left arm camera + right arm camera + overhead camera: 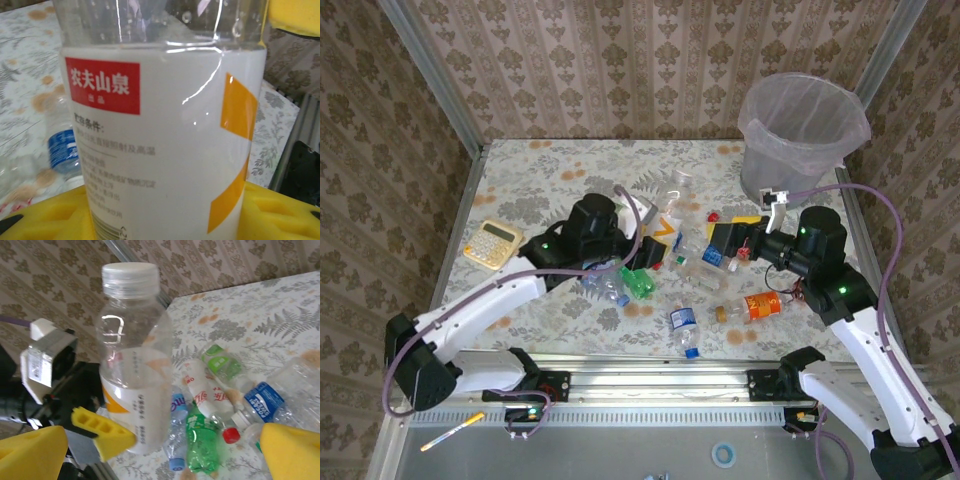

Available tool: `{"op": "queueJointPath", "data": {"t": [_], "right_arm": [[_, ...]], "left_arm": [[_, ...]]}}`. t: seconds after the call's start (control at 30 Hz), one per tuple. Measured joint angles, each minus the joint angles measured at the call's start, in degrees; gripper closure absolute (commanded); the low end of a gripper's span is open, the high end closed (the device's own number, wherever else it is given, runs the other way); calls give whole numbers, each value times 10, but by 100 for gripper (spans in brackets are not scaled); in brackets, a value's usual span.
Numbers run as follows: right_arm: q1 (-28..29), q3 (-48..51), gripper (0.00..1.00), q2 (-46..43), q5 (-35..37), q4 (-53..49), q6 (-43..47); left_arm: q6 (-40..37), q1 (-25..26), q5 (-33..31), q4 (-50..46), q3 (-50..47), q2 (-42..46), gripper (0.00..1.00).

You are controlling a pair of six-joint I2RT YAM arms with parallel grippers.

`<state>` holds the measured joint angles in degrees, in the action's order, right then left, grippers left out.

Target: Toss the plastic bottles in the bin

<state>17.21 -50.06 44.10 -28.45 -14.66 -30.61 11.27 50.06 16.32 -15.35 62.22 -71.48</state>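
The left end effector grips the clear, white-labelled plastic bottle near its base, upright over the bench (likely for a stable carry). The right end effector stands open near the round grey bin.

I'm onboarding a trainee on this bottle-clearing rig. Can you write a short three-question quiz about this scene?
1. True or false: the bin stands at the far right corner of the table.
2. What does the left gripper hold? A) a green bottle B) a clear white-capped bottle C) the calculator
3. Fill in: the right gripper has its jaws ____.
Key: 1 true; 2 B; 3 open.
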Motion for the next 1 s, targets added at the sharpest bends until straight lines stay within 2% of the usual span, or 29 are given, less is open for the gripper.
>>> {"op": "queueJointPath", "data": {"t": [0.17,0.43,1.0], "right_arm": [[0,16,0,0,-21,47,-31],[0,30,0,0,-33,68,-55],[0,38,0,32,-33,113,-78]], "left_arm": [[-9,22,12,27,8,-27,46],[-9,36,29,56,13,-57,47],[-25,64,51,73,13,-58,49]]}}
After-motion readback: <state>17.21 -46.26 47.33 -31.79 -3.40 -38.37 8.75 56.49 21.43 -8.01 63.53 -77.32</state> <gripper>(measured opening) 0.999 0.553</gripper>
